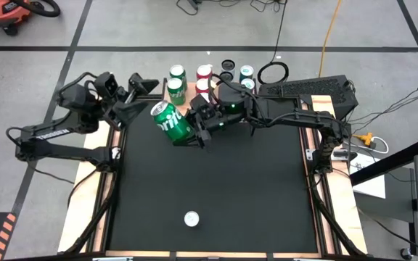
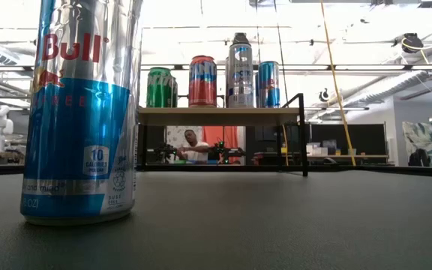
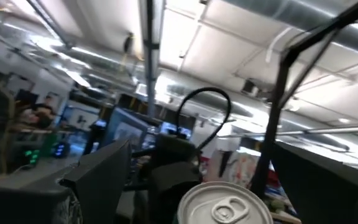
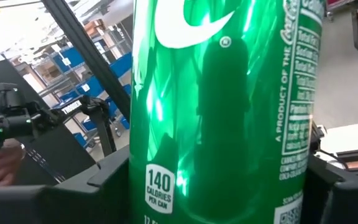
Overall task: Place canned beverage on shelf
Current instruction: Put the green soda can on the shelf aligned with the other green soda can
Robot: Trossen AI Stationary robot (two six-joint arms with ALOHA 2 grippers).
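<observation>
Shelf point(image 1: 194, 101) sits at the far edge of the black table point(image 1: 216, 188), already crowded: low view shows a green can point(image 2: 160, 87), a red can point(image 2: 202, 81), a tall silver can point(image 2: 240, 70) and a blue-silver can point(image 2: 268, 84) standing upright in a row on the board. High view shows more can tops packed there than the low view resolves; can't count them reliably. Black ring-shaped cable loop point(image 1: 273, 72) lies on the floor just behind the shelf.

Separate Red Bull can point(image 2: 81, 112) stands upright on the table near the front edge, well apart from both arms, right in front of the low camera.

Right gripper point(image 1: 192, 134) is clamped on the green Sprite can point(image 1: 171, 120); the can fills the right wrist view with a dark finger point(image 4: 114, 186) on each side. Can is tilted, held above the table just in front of the shelf's left part, not on the board.

Left gripper point(image 1: 138, 110) is beside the Sprite can on its left, near the shelf's left end. Fingers point(image 3: 101, 180) stand apart, with a can top point(image 3: 225, 204) showing between them; no contact visible.

A person is seated in the room beyond the table, visible under the shelf in the low view.
</observation>
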